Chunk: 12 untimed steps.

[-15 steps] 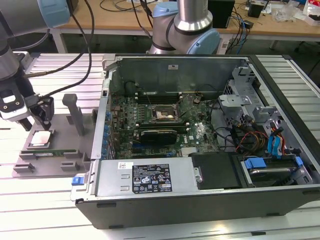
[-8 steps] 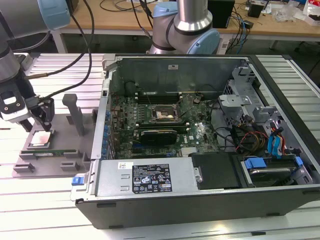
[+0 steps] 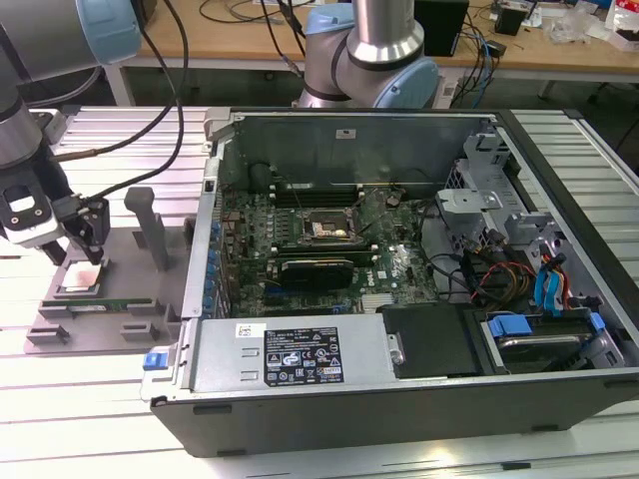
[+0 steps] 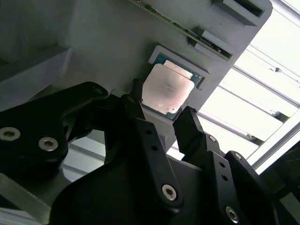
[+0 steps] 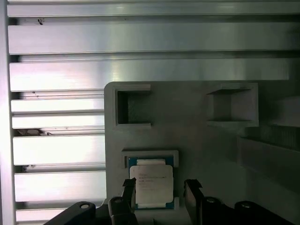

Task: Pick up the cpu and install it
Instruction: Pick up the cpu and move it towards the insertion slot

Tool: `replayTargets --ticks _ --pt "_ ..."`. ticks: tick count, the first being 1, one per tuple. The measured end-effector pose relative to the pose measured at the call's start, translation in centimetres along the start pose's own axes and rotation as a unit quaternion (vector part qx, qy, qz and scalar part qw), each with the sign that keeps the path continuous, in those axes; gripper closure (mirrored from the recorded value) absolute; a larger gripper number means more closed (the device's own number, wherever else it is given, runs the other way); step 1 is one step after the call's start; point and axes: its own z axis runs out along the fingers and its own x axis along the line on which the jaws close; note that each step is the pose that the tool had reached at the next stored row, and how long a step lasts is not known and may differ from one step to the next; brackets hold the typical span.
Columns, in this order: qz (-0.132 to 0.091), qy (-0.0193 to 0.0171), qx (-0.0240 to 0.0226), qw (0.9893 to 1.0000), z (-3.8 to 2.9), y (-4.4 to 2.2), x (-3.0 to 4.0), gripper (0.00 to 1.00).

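Note:
The cpu (image 3: 82, 277) is a small square chip with a silver top and a green rim. It lies flat in a recess of the grey fixture tray (image 3: 120, 334) at the exterior view's left, outside the computer case. My gripper (image 3: 82, 238) hangs just above it, open. In both wrist views the two black fingers stand one on each side of the cpu (image 4: 168, 89) (image 5: 151, 187), with a gap still showing beside one finger (image 5: 192, 190). The black socket (image 3: 324, 230) with its metal frame sits on the motherboard inside the open case.
A long green memory stick (image 3: 110, 302) lies in a slot of the tray near the cpu. One tall grey post rises from the tray between my gripper and the case wall (image 3: 205, 249). Cables and drive bays (image 3: 529, 289) crowd the case's right.

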Motion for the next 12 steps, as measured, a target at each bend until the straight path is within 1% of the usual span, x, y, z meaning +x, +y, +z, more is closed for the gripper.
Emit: replayTargets --ticks 12 --pt "0.0 0.0 0.0 1.0 0.9 0.01 0.08 0.45"
